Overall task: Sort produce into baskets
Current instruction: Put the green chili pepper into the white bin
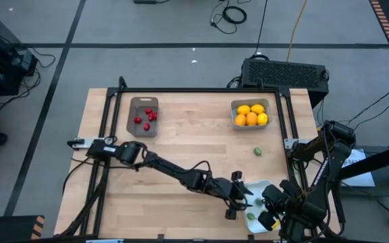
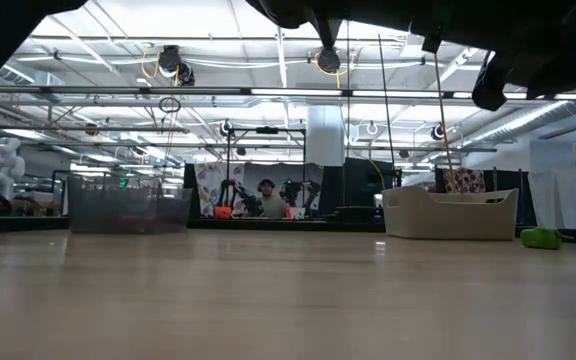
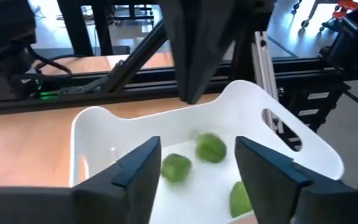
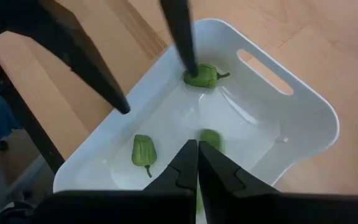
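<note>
The white tray [image 1: 259, 188] stands at the table's near right and holds four tiny green pieces, seen in the left wrist view [image 3: 211, 148] [image 3: 176, 168] [image 3: 241, 198] and the right wrist view [image 4: 204, 76]. My left gripper [image 1: 247, 197] [image 3: 197, 168] is open and empty, a little above the tray's left end. My right gripper [image 1: 270, 214] [image 4: 197, 163] is shut and empty, above the tray's near right part. One more green piece [image 1: 257, 152] [image 2: 541, 238] lies on the bare table, between the white tray and the citrus tray.
A brown-grey tray [image 1: 143, 116] with several red pieces stands at the far left. A grey-blue tray [image 1: 250, 113] with yellow and orange citrus stands at the far right. Black frame rails [image 1: 201, 90] run along the table's edges. Bare wood lies in the middle.
</note>
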Controlling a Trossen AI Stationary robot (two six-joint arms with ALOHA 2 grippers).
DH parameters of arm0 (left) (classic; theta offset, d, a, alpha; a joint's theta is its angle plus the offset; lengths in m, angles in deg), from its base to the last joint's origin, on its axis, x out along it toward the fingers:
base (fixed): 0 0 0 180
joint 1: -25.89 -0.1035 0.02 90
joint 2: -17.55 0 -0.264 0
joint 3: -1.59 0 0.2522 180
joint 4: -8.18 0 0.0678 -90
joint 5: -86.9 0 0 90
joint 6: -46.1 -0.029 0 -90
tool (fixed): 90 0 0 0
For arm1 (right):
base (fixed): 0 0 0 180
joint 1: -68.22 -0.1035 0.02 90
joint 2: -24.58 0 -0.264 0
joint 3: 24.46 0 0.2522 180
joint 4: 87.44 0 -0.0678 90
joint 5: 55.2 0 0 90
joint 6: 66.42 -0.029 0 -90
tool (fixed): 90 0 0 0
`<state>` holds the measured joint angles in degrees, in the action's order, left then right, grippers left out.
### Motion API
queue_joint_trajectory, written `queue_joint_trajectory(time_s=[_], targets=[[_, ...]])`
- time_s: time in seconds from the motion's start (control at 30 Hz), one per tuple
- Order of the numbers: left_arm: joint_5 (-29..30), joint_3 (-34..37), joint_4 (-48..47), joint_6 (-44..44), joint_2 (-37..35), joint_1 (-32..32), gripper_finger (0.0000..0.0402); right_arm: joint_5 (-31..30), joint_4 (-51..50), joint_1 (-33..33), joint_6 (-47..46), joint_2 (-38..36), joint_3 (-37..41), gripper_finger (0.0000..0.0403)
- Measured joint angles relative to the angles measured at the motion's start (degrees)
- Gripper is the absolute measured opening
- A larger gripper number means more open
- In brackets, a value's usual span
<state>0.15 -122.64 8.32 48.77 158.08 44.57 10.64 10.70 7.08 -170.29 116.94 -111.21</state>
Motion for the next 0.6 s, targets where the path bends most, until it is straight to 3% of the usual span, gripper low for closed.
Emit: queue_joint_trajectory(time_s=[0.27, 0.43, 0.6], targets=[[1.4, -0.1, -6.5, -1.8, -4.5, -0.9, 0.0237, 0.0, 0.3, 0.0, -0.5, 0.0, 0.0, 0.0004], [2.2, -0.1, -19.7, -4.6, -9.0, -2.0, 0.0237, 0.1, 0.0, 0.0, -0.4, 0.0, 0.0, 0.0004], [7.8, -0.1, -41.7, -8.0, -14.9, -2.6, 0.0237, 0.0, -3.0, 0.1, -1.3, 0.0, 0.0, 0.0004]])
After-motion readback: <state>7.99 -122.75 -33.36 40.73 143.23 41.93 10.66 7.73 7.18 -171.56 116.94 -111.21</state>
